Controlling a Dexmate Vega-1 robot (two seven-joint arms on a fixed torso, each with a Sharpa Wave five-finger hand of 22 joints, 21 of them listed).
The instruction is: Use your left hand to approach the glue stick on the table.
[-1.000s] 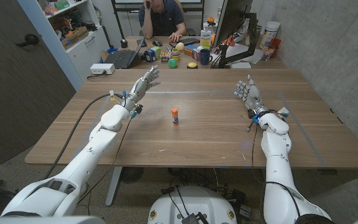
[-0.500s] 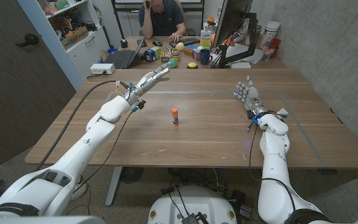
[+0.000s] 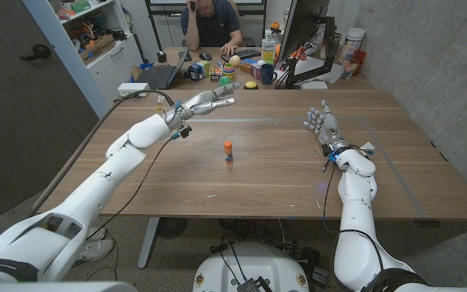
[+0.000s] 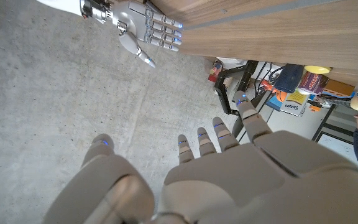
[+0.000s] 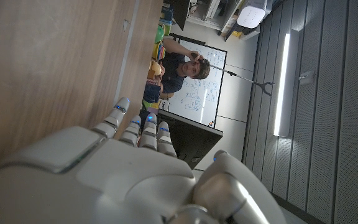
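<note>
Approach step underway: left hand (image 3: 207,102) open, empty, raised beyond the upright glue stick (image 3: 228,151), well apart from it. Next move likely needs lowering toward the stick. Right hand (image 3: 322,122) open, idle, well apart from it.

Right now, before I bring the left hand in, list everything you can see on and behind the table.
Small glue stick with orange cap: one, white body, standing upright near the middle of the wooden table.
Open laptop: one, dark, on the desk behind the table's far left corner.
Dark mug: one, on that desk, right of the toys.
Small colourful toys: several, green, yellow and mixed, mid-desk.
Monitor: one, black, far right of the desk.
Person: one, seated behind the desk.
Left hand: fingers apart, holding nothing, above the table's far edge, beyond the glue stick.
Right hand: fingers apart, holding nothing, at the table's right side.
</note>
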